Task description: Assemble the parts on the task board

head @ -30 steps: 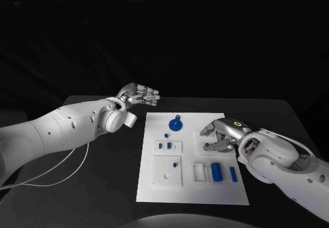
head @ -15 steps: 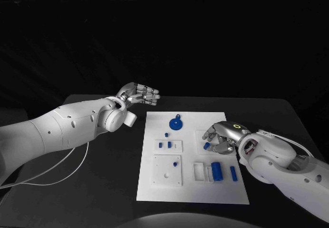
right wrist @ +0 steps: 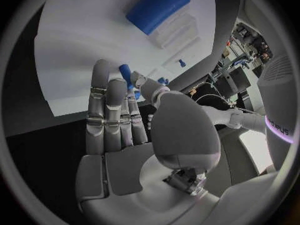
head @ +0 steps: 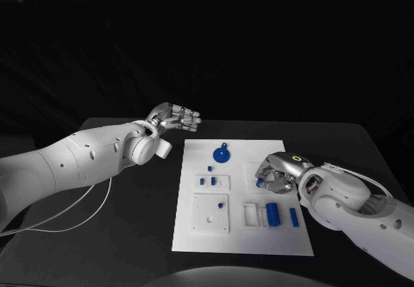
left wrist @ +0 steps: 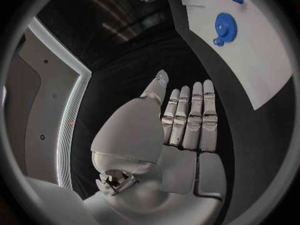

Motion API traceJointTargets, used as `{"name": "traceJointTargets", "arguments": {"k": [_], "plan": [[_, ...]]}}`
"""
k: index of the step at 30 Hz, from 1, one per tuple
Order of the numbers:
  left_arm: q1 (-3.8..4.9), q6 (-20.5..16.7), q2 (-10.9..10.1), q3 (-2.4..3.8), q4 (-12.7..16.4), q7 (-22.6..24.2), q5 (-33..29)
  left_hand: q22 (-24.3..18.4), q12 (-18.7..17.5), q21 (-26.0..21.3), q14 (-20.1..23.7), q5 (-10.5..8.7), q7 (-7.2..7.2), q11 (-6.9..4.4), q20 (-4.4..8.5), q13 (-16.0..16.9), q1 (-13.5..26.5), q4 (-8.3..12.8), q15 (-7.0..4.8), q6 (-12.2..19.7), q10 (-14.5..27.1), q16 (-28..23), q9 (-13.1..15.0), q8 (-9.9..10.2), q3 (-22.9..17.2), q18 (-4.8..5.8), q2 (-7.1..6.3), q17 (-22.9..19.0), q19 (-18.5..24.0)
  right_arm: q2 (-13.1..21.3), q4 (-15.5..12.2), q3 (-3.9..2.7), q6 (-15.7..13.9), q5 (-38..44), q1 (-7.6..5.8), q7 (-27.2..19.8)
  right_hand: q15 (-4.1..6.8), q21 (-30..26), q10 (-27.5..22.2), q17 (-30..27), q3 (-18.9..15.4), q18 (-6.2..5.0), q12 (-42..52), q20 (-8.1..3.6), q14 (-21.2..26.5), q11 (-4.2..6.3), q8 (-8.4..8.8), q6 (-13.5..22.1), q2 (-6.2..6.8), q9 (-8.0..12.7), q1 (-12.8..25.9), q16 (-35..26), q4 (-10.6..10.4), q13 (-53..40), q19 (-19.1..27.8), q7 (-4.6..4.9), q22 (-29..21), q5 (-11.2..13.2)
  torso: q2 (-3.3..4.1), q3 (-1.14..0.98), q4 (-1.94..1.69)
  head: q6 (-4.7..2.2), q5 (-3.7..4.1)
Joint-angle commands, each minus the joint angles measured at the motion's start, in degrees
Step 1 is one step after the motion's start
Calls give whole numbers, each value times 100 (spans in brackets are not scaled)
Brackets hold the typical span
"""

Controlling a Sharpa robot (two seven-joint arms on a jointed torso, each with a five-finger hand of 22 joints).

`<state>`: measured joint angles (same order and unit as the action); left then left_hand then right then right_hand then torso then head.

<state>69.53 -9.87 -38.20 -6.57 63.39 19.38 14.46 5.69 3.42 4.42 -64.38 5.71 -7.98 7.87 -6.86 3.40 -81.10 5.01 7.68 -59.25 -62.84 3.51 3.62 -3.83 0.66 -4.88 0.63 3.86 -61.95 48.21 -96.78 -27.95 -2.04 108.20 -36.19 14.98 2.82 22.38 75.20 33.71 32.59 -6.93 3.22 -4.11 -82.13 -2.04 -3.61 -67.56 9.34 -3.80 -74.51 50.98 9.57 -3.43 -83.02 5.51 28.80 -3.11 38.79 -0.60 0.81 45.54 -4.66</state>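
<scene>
Over the task board [head: 194,242], right of the blue gear [head: 222,156], the right hand [head: 274,177] pinches a small blue part [right wrist: 125,74]. Looks like pickup's done; next it needs seating. Left hand [head: 177,118] hovers beyond the board on the bench, fingers straight, holding nothing.

Both arms are clad in smooth white shells, broad at the upper section and narrowing toward the wrist, with small dark screw dots set into the casing. The left arm [head: 82,158] ends in a round white wrist disc, and a thin white cable [head: 73,212] loops beneath it. Each hand, left hand [head: 175,117] and right hand [head: 277,173], is silver metal with segmented fingers and pale grey pads (the palm plates look flat and matte). A small glowing ring [head: 297,158] marks the back of the right hand
</scene>
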Motion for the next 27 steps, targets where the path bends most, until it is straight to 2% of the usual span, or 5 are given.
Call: {"name": "traceJointTargets", "arguments": {"k": [1, 11, 16, 23, 27], "plan": [[-1, 74, 4, 3, 2, 47, -39, -5, 7, 32, 34, -9, -28, 9, 4, -7, 11, 7, -4, 9, 13, 1, 4, 16, 31, -46, 45, -5, -39, -17, -4, 0, 21, 98, 10, -3, 51, 44, 41, 11, -5, 123, 17, -62, -3, 7, 0, -53, -62, 2, 11, 23, -4, -6, 7, -14, 27, 38, 0, 2, 0, 11, -2], [-1, 81, 3, 2, -1, 33, -40, -5, 7, 32, 34, -9, -28, 9, 4, -7, 11, 7, -4, 9, 13, 1, 4, 16, 31, -46, 45, -5, -39, -53, 54, 8, 110, 159, 28, 56, 77, 35, 101, 31, -44, 153, 18, -90, -5, 32, -4, -133, -113, -1, 15, 2, -4, -8, 24, -34, 64, 36, -1, 3, 0, 36, -2], [-1, 78, 1, 2, -4, 27, -40, -5, 7, 32, 34, -9, -28, 9, 4, -7, 11, 7, -4, 9, 13, 1, 4, 16, 31, -46, 45, -5, -39, -58, 67, 15, 156, 223, 32, 130, 74, 42, 125, 39, 153, 141, 19, -84, -8, 33, -2, -165, -79, -4, 91, -8, 5, -15, 46, -37, 115, -10, -1, 1, 2, 47, 1], [-1, 84, 6, 1, -8, 17, -40, -5, 7, 32, 34, -9, -28, 9, 4, -7, 11, 7, -4, 9, 13, 1, 4, 16, 31, -46, 45, -5, -39, -64, 78, 49, 260, 279, 34, 230, 83, 76, 161, 28, 354, 131, 20, -90, -5, 39, 0, -205, 45, -5, 308, -21, -14, -16, 82, -48, 202, -700, -2, 1, 2, 56, 9], [-1, 89, 10, 1, -11, 9, -40, -15, 7, 35, 36, -10, -29, 9, 4, -7, 9, 6, -4, 12, 15, 0, 3, 17, 35, -47, 53, -5, -40, -77, 79, 80, 251, 288, 34, 246, 81, 78, 155, 21, 375, 128, 19, -89, -4, 36, 0, -195, 78, -5, 366, -29, -7, -16, 93, -48, 230, -830, -3, 1, 4, 56, 7]]}}
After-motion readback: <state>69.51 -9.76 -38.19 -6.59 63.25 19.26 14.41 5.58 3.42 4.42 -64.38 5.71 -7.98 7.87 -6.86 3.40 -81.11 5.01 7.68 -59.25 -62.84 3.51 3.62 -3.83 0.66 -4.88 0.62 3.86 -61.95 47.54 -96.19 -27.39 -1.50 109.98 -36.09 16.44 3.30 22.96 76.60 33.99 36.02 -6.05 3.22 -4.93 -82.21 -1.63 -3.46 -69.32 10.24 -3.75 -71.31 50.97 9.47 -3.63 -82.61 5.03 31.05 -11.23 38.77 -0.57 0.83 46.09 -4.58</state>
